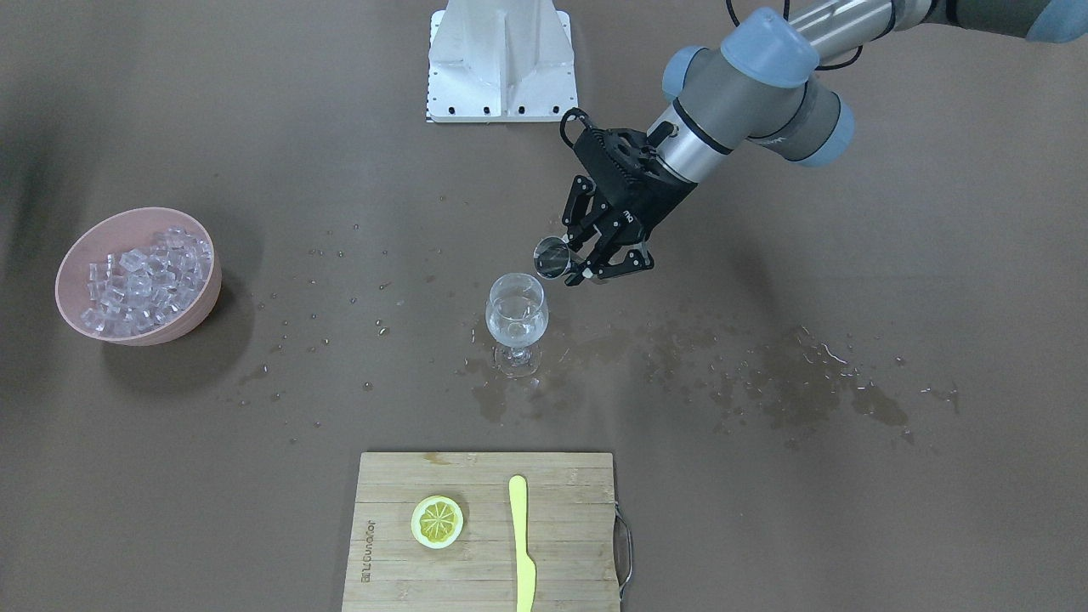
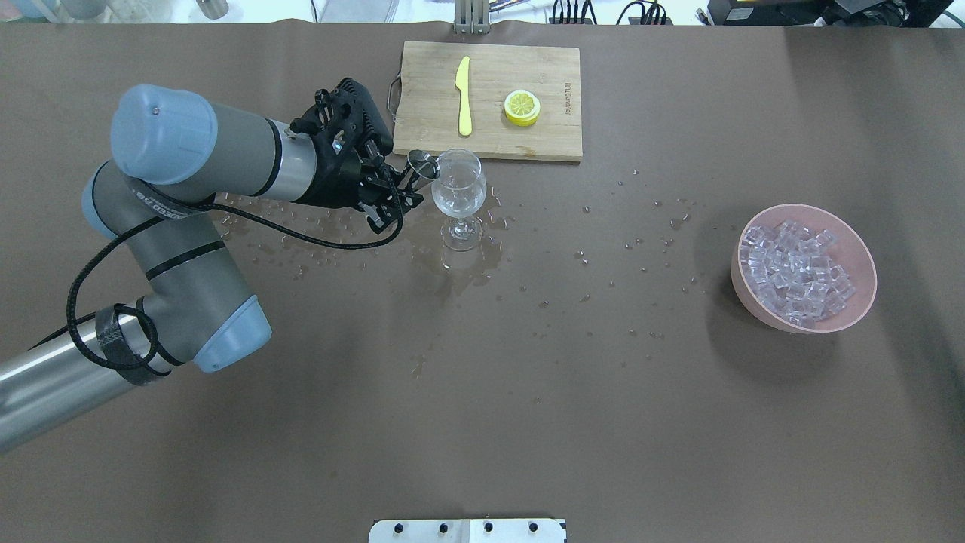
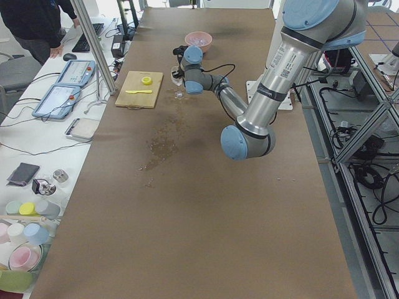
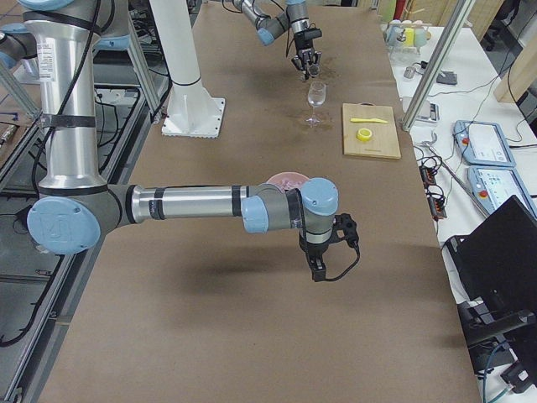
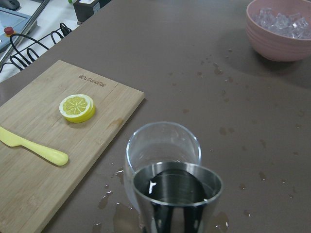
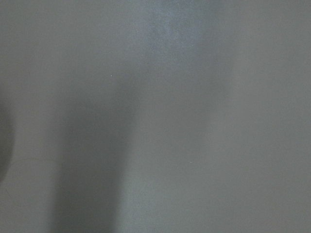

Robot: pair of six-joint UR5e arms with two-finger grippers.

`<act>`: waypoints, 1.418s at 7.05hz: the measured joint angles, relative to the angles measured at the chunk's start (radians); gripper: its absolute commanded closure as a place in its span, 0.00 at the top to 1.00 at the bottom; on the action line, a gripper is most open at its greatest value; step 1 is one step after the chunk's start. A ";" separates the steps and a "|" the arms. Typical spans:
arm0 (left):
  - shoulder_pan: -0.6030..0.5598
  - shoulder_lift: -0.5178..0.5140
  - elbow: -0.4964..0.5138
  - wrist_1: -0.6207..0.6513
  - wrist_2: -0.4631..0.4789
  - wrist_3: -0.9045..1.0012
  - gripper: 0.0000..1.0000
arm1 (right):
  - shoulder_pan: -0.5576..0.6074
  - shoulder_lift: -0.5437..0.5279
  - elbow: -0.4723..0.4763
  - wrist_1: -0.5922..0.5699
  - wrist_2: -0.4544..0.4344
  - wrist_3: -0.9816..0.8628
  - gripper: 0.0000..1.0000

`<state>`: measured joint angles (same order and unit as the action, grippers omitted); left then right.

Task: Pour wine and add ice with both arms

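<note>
Fingers (image 1: 627,264) of the left gripper (image 1: 595,259) are clenched on a small steel jigger (image 1: 552,257), just right of frame centre in the front-facing view. Its lip is close beside the rim of the wine glass (image 1: 516,319) and slightly above it. I read this as just before a pour. Through the left wrist camera the jigger's inside looks dark, and some wine (image 1: 515,330) already sits as a shallow clear pool in the bowl of the glass. The jigger is tipped, its open mouth turned toward the left of the frame and the glass. Its long axis rises from the base at the fingers up toward the rim at left; how steeply, I cannot tell. The glass stands upright at centre frame, mouth up, on a wet patch of bench (image 1: 765,527). Next I'd bring the jigger to the glass and tip it further to pour without clipping the rim, since the glass looks easy to topple. Then comes the ice (image 1: 144,280), heaped in the pink bowl (image 1: 202,302) at far left, well apart from the glass. That would fall to the right gripper (image 4: 319,267), which shows only in the right side view, hanging over the bench; it is open.
</note>
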<state>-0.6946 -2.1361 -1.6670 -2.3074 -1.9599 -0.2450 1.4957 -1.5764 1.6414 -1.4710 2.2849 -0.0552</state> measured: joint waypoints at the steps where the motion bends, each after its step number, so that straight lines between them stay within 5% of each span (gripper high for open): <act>1: 0.000 -0.008 -0.008 0.032 0.000 0.003 0.00 | 0.000 0.000 0.000 0.000 0.000 0.000 1.00; 10: 0.004 -0.099 -0.044 0.312 0.005 0.015 0.00 | 0.000 -0.001 0.000 0.001 0.001 0.000 1.00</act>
<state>-0.6903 -2.2349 -1.7111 -1.9949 -1.9546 -0.2305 1.4956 -1.5769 1.6414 -1.4701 2.2856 -0.0552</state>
